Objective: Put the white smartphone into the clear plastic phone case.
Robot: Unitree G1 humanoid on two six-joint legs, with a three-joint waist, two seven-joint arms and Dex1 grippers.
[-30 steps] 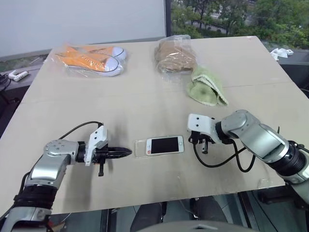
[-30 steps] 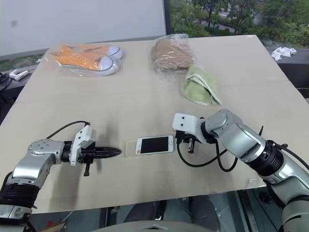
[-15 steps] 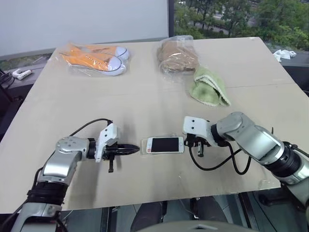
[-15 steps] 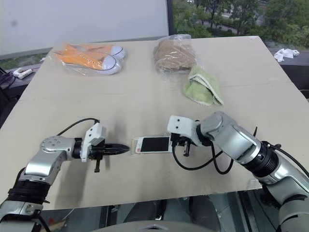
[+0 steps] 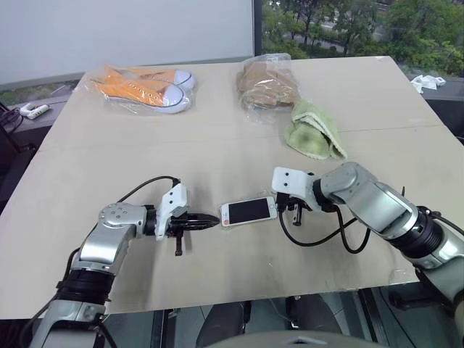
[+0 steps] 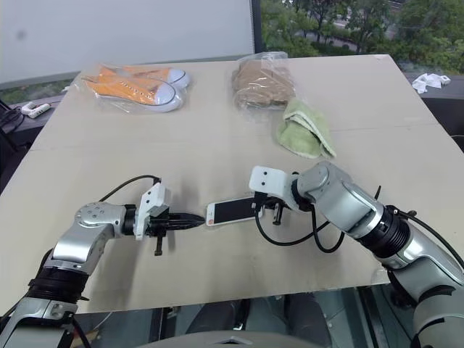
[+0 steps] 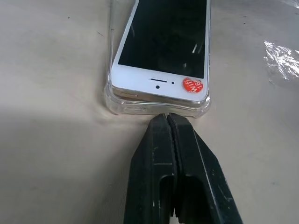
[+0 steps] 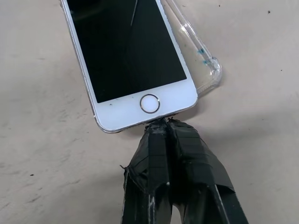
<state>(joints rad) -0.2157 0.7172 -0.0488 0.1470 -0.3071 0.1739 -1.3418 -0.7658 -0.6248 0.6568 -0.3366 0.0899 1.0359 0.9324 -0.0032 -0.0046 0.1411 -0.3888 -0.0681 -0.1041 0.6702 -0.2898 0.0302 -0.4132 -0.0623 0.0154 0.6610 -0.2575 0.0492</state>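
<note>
The white smartphone lies screen up near the front middle of the table, on the clear plastic phone case. Its earpiece end sits inside the case's end wall. At the home-button end the phone lies askew, and one case corner sticks out beside it. My left gripper is shut, and its tip touches the case's end wall. My right gripper is shut too, with its tip against the phone's home-button edge.
Orange sneakers in a clear bag lie at the back left. A brown item in a clear bag and a green cloth lie at the back right. The table's front edge runs just below both arms.
My left gripper has moved right until its tip meets the case. The bare strip of case beyond the phone's earpiece end has closed up, and the phone now lies slightly tilted.
</note>
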